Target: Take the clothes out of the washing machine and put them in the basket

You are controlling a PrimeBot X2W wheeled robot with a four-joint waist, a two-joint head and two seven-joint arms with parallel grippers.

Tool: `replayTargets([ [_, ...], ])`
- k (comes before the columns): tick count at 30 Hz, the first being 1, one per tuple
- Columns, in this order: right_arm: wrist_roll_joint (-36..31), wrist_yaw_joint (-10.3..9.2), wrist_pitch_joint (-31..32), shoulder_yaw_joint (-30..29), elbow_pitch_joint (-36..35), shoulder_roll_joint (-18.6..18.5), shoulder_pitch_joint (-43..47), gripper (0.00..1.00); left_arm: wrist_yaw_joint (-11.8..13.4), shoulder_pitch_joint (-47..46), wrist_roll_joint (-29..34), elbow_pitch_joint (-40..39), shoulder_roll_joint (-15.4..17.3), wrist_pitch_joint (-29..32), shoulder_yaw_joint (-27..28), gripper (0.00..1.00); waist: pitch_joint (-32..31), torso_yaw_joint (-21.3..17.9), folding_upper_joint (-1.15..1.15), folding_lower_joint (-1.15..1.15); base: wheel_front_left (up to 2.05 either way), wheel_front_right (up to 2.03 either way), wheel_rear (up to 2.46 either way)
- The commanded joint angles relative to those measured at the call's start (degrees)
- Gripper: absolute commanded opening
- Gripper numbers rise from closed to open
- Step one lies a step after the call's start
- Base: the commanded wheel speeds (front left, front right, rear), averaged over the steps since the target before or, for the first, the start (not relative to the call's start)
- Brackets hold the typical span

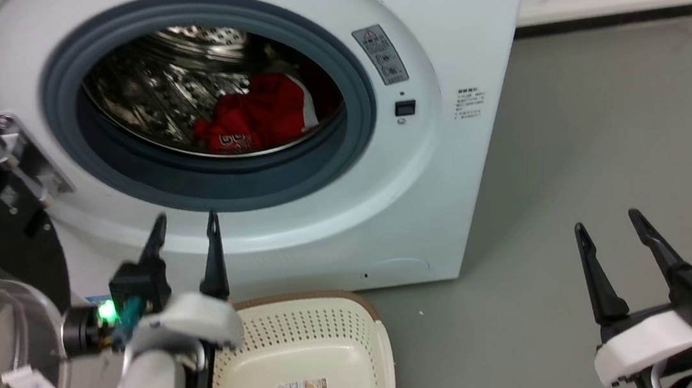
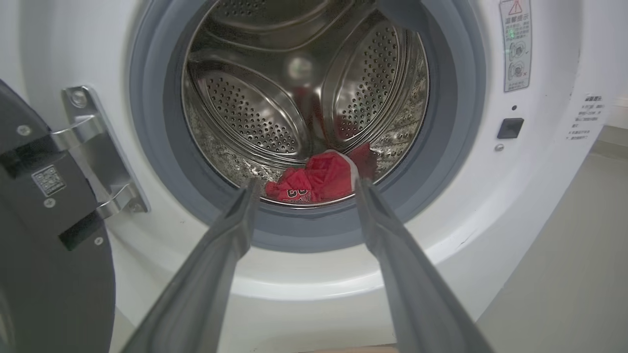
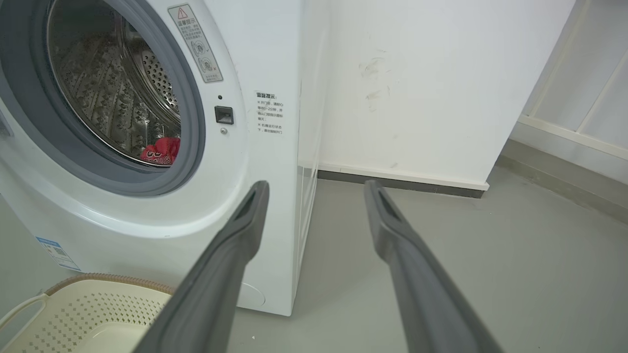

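A smooth grey floor (image 1: 603,128) covers the right and near side, a tiny white speck (image 1: 421,313) lying on it. At the far right stands a white wall (image 3: 417,73) with faint scuff marks (image 3: 371,68). At its foot a white skirting board (image 1: 615,4) runs above a dark strip (image 1: 610,19). Further right is white panelling (image 3: 588,98).

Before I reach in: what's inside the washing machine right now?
Red clothes lie bunched low in the washing machine, on the drum just behind the grey ring. Anything beneath or behind the heap is covered.
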Motion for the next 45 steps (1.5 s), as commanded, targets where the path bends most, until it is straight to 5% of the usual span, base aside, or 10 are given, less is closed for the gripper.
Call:
replayTargets([
  [1,0.4,-0.04,-0.4,0.2,-0.3,0.0,-1.3,1.00,0.1,-3.2,-0.1,0.9,0.1,0.2,-0.1,1.00,2.8,-1.4,0.00,0.00,0.00,0.00,0.00],
  [21,5.1,-0.04,-6.1,5.6,5.3,0.0,-13.3,1.00,-1.7,-37.2,-0.2,18.8,11.4,13.0,0.8,1.00,24.7,-13.2,0.00,0.00,0.00,0.00,0.00],
  [33,9.5,-0.04,-8.1,9.0,9.9,0.0,-18.6,1.00,-2.6,-55.9,2.8,22.6,21.3,30.3,-2.0,1.00,35.1,-19.0,0.00,0.00,0.00,0.00,0.00],
  [45,12.8,-0.04,-8.1,11.6,8.7,0.0,-20.1,1.00,-3.6,-64.9,4.5,21.2,31.5,46.7,-6.6,1.00,40.5,-23.3,0.00,0.00,0.00,0.00,0.00],
])
